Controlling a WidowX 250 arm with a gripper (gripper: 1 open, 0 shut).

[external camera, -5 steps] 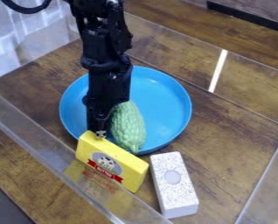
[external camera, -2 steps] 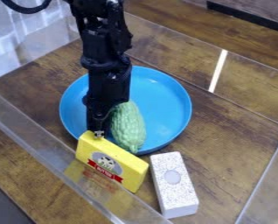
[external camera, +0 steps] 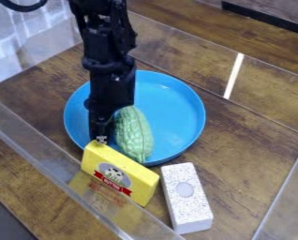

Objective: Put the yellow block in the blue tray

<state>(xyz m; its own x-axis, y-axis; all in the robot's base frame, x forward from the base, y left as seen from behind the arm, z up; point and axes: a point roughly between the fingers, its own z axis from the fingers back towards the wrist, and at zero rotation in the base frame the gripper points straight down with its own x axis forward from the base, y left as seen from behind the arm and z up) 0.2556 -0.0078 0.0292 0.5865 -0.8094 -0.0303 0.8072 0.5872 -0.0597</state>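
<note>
Since the earlier frames almost nothing has moved. The upper part of the black robot arm (external camera: 108,56) stands a shade further toward the left edge of the worktop (external camera: 252,131), while the blocks and the tray lie where they were.

The arm points straight down over the near-left part of the blue tray (external camera: 177,98). Its jaws are closed, and their tip is down at the far corner of the yellow block (external camera: 118,174). The picture does not show whether they pinch the block's edge or only touch it.

The yellow block rests on its long narrow side on the wooden worktop, outside the tray, just in front of the tray's near rim and toward the near edge. Its red-and-white label faces sideways.

1 bumpy green gourd (external camera: 134,134) lies inside the tray against the near rim, just beside the jaws on the picture's right.

1 white speckled block (external camera: 186,195) lies on the worktop just to the right of the yellow block, closer to the near edge and apart from the tray.
</note>
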